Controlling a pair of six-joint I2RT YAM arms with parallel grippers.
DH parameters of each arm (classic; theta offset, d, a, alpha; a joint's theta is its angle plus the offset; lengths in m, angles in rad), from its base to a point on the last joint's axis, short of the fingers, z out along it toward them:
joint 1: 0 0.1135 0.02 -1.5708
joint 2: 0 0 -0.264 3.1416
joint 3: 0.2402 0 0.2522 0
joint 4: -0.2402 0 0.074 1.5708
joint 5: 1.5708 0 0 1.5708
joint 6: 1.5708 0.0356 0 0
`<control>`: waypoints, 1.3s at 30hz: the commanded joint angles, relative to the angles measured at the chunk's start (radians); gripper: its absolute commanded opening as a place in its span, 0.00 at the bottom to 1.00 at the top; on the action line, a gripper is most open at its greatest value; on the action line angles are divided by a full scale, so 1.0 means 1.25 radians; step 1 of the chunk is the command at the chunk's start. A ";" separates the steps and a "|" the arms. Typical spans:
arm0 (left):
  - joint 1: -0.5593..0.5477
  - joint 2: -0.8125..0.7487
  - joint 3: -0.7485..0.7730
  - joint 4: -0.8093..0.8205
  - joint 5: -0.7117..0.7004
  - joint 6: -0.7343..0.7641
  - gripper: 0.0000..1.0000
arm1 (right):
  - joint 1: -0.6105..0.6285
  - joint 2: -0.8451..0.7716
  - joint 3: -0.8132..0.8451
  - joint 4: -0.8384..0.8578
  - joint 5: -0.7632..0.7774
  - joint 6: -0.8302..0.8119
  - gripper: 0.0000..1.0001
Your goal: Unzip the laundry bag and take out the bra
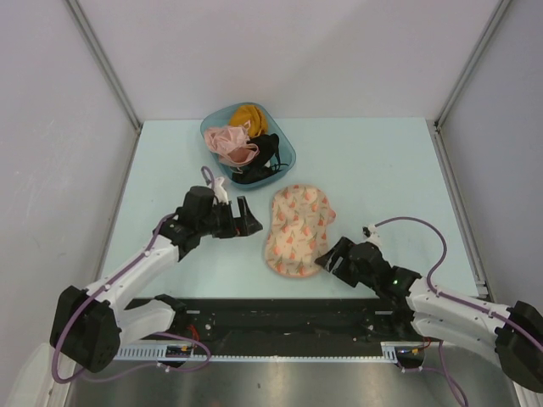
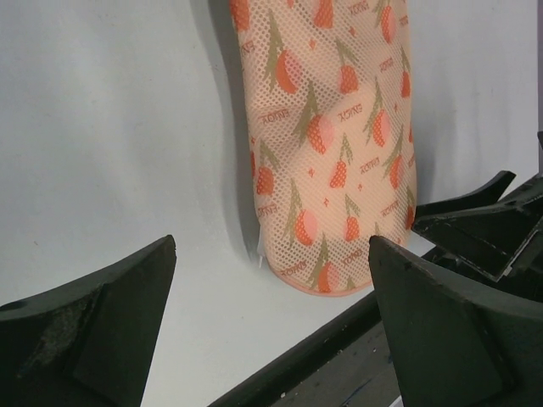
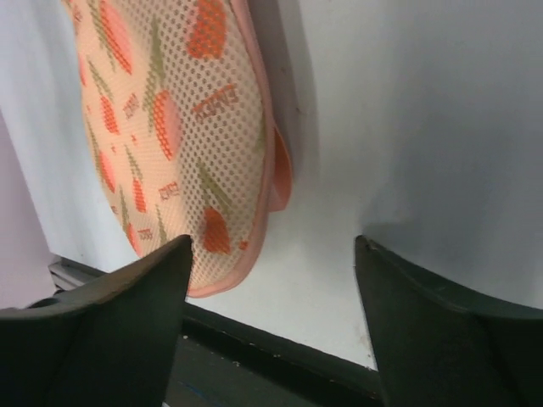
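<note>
Bench scene, viewed from the near side: laundry bag point(image 1: 297, 231) lying flat on the pale table point(image 1: 382, 170) between the two arms, its zipped pink rim point(image 3: 270, 127) closed as far as can be seen. Left gripper point(image 1: 248, 218) hangs just beside the bag's left flank, fingers spread as wide as they go, holding nothing. Right gripper point(image 1: 325, 259) sits at the bag's near right corner, jaws apart and empty; one finger point(image 3: 110, 297) lies close against the rim, though contact cannot be confirmed. Bra not visible anywhere on the table and judged to be inside the bag. Tub point(image 1: 288, 146) at the back, just beyond the bag's far end, holds a pink bra point(image 1: 229, 144), a mustard one point(image 1: 249, 116) and something black, none of them the item wanted. Principal hazard: no view shows the zip pull clearly, so the right jaws may close on mesh or rim instead, and a pull would then drag the whole bag rather than open it. The bag is light and unpinned; without the left gripper bracing it, it could slide toward the near edge and the rail there. Secondary hazard: a pinch through the mesh could catch the bra inside, or fabric could jam the zip.
</note>
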 commanded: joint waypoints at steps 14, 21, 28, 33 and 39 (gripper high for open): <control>-0.040 -0.065 0.003 0.007 -0.063 0.092 0.99 | -0.082 -0.053 0.038 0.007 0.004 0.021 0.00; -0.067 -0.042 -0.010 -0.011 -0.023 0.081 0.95 | -0.130 -0.243 0.049 -0.257 0.070 -0.030 0.48; -0.237 0.043 0.013 0.064 -0.071 0.053 0.92 | -0.135 -0.260 0.042 -0.275 0.020 -0.023 0.57; -0.236 0.124 0.009 0.077 -0.073 0.013 0.88 | -0.097 -0.191 0.033 -0.197 0.008 0.010 0.58; -0.236 0.181 -0.034 0.189 -0.067 -0.045 0.83 | -0.066 -0.142 0.026 -0.131 0.021 0.009 0.57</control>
